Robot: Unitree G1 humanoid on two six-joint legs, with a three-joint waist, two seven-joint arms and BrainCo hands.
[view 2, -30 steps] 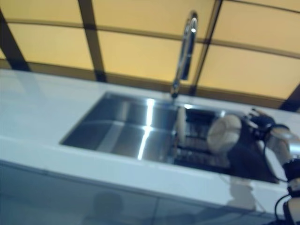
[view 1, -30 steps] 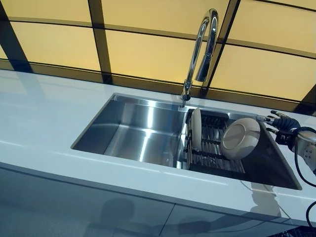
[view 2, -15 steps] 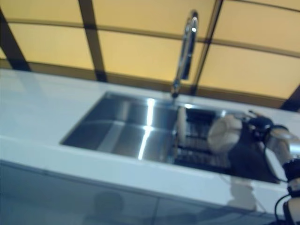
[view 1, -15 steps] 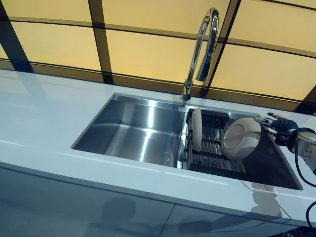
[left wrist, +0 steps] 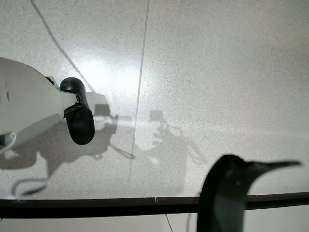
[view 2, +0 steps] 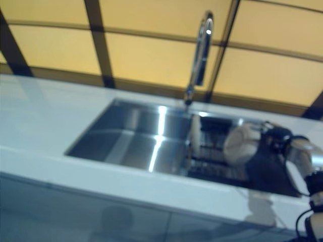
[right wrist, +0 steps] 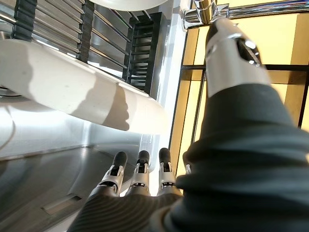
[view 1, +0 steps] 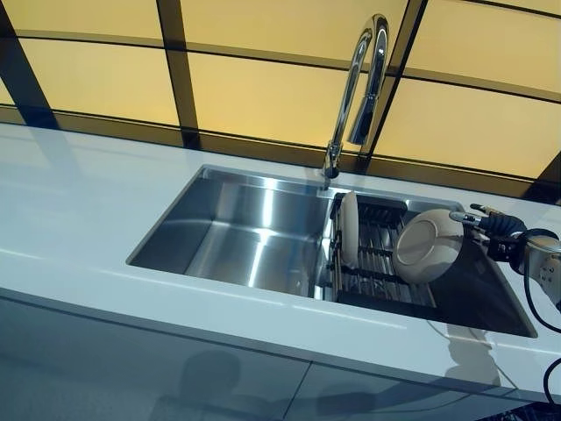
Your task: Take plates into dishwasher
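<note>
Two plates stand in the dish rack (view 1: 377, 263) in the right half of the sink (view 1: 237, 232) — one upright (view 1: 349, 230), one tilted plate (view 1: 428, 246) leaning at the rack's right end. Right hand (view 1: 496, 224) sits just beside the tilted plate's rim, fingers (right wrist: 140, 169) straight and spread wide, holding nothing. Risk: fingertips nudge the rim before closing — plate could tip, slide off the rack, or knock the upright one. Left hand not visible in any view.

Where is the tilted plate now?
In the left eye view the tilted plate leans in the dark dish rack at the right end of the sink, between the upright plate and the right hand.
</note>
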